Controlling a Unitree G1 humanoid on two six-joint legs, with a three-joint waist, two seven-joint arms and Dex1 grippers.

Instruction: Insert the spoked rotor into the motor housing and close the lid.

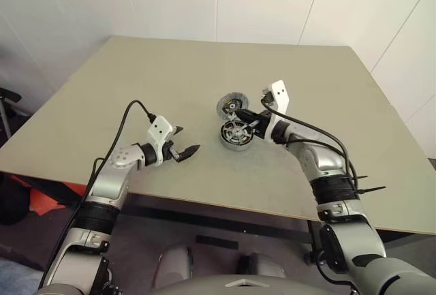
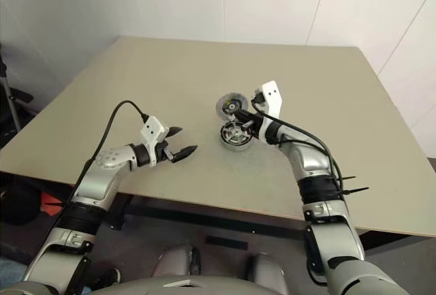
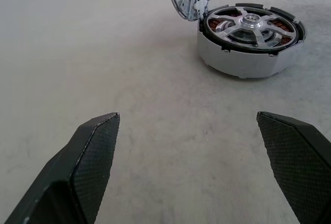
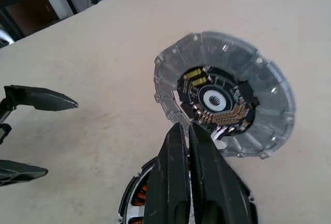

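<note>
The spoked rotor [image 3: 252, 25] already sits in the motor housing [image 3: 243, 61], mid-table. I judge it stiff metal, heavy for its size and slick on the rim, so I'd take it by the outer wall. The pale lid disc [image 4: 223, 101] stands tilted just behind it. My right gripper [image 4: 187, 138] is pinched closed at the lid's edge; whether it truly holds it, I can't tell. My left gripper [image 1: 181, 143] waits spread wide, nearer and to the left.

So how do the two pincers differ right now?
The left pincer is wide open over bare table, holding nothing. The right pincer is shut, in front of the pale disc, which stands tilted up beside the motor housing. Both have black fingers.
</note>
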